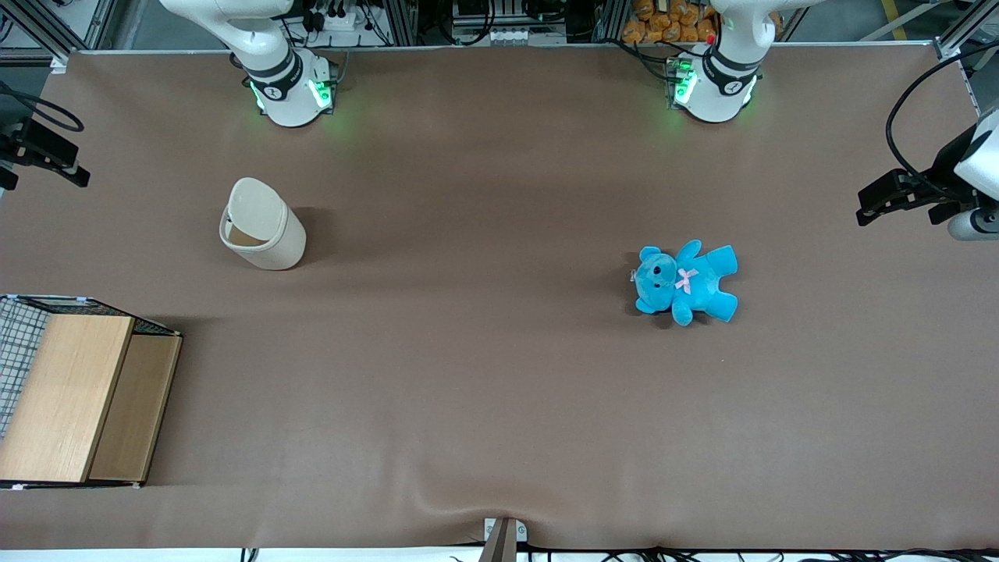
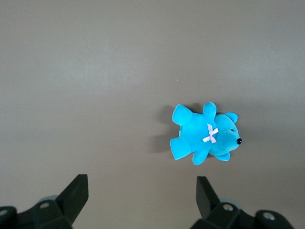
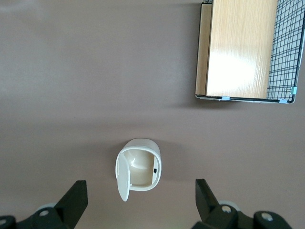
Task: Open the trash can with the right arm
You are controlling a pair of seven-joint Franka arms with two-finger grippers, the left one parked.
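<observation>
Both black fingers of my right arm's gripper (image 3: 138,202) stand wide apart, holding nothing, high above the small cream-white plastic trash can (image 3: 138,169), whose flip lid (image 3: 123,177) I see swung open on the brown table (image 1: 484,375).

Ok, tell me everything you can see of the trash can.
The trash can is a small cream-white cylinder, plastic by its look, standing upright on the brown table. Its flip lid is swung open, showing a bare interior. Nothing touches it. The gripper hovers open above it, apart. It is farther from the front camera than the wooden-topped wire box.
</observation>
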